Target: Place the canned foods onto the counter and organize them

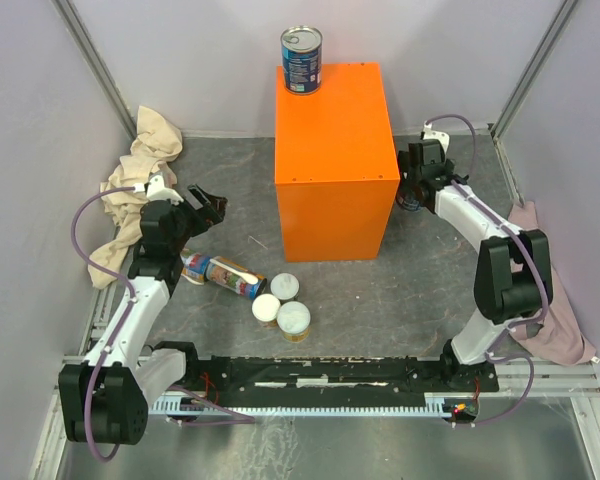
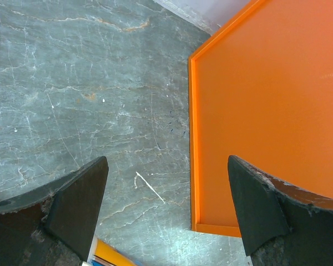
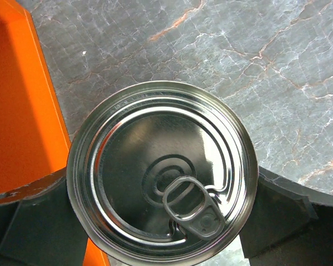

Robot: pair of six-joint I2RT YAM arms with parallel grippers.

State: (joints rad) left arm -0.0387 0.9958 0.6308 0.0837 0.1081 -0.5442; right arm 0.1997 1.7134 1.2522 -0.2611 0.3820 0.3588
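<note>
Labels: we see a blue label with pale print on the far tin [image 1: 301, 60], too small to read. The held tin [image 3: 162, 172] shows a plain silver top with a pull ring and no writing we can read. The lying cans [image 1: 220, 272] have colourful labels, also unreadable.
Counter: the orange counter [image 1: 335, 130] stands at the far middle of the surface [image 1: 430, 290]. The far tin stands upright at its far left corner, and the rest of the top is bare.
Other cans: three pale-lidded cans [image 1: 284, 298] stand bunched together near the counter's near face, just right of the lying cans.
Edges: the beige cloth [image 1: 140, 180] fills the far left corner and the pink cloth [image 1: 555, 330] lies along the right edge.
Right hand: the right hand [image 1: 412, 195] grips the held tin by its sides, just beside the counter's right face.
Left hand: the left hand [image 2: 166, 166] is spread wide and holds nothing, left of the counter's near left corner.
</note>
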